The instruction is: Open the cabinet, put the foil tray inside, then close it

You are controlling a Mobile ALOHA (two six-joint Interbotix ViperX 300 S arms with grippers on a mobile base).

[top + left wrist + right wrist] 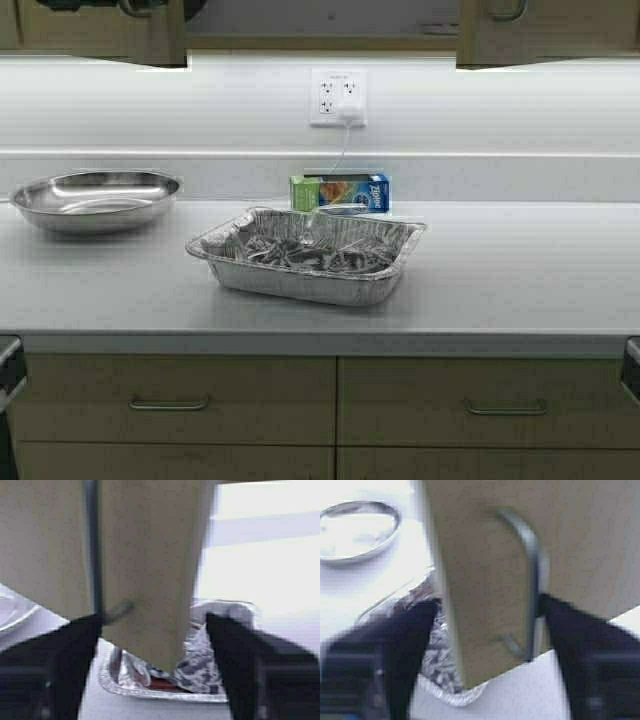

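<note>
The foil tray (pixel 305 255) sits on the grey counter (pixel 520 280), mid-front, crinkled and shiny. Above it the cabinet shows as two tan doors, left door (pixel 95 30) and right door (pixel 550 30), with a wide gap between them. My left gripper (pixel 152 625) is open, its fingers straddling the left door's lower corner, one finger (pixel 75 650) touching the metal handle (pixel 92 545). My right gripper (pixel 487 630) is open too, its fingers either side of the right door's corner and its handle (pixel 532 575). The tray (pixel 200 672) (pixel 437 677) lies below both.
A round steel bowl (pixel 95 198) stands at the counter's left, also seen as the bowl (pixel 357 530) in the right wrist view. A green-and-blue box (pixel 340 192) sits against the wall under an outlet (pixel 338 97) with a cord. Base cabinet drawers (pixel 170 400) run below the counter edge.
</note>
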